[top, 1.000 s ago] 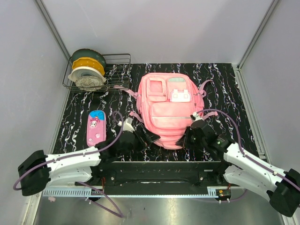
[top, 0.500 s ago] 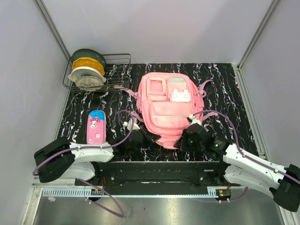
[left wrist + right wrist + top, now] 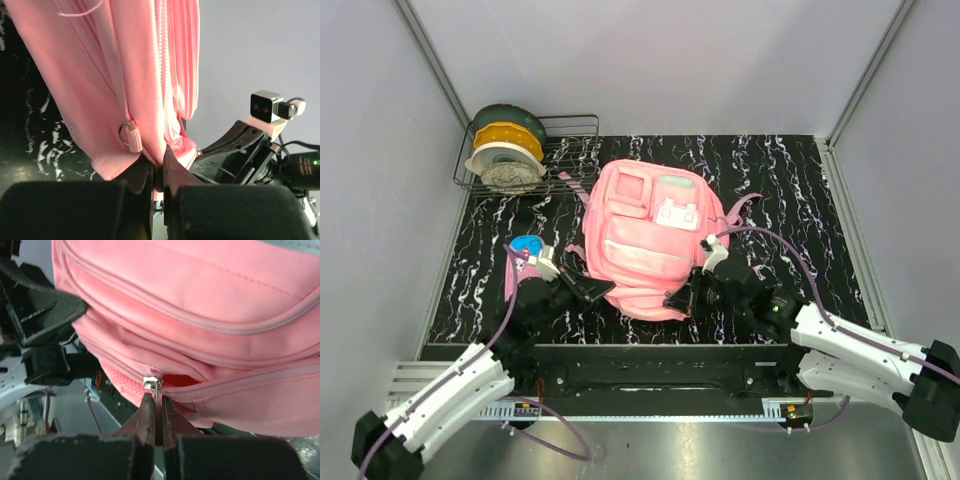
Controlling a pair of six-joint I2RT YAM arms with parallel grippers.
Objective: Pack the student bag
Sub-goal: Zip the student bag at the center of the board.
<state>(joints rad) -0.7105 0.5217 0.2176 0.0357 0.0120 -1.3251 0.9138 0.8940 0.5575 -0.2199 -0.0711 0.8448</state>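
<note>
Pink fabric student bag (image 3: pixel 645 235) gripped at its near edge on the black marbled worktop (image 3: pixel 790 200)
My left end effector (image 3: pixel 157 165) pinches its fabric, my right end effector (image 3: pixel 156 400) nips the silver zip pull (image 3: pixel 152 385); the far-left wire basket (image 3: pixel 575 120) holds four coloured dishes (image 3: pixel 505 150).

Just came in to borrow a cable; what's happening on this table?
Both arms are working on the student bag, which lies on the black table. The left gripper is shut on the fabric at the bag's near edge, and the right gripper pinches the zipper pull there. The zip is open only a sliver. The pencil case lies outside the bag, to its left.
</note>
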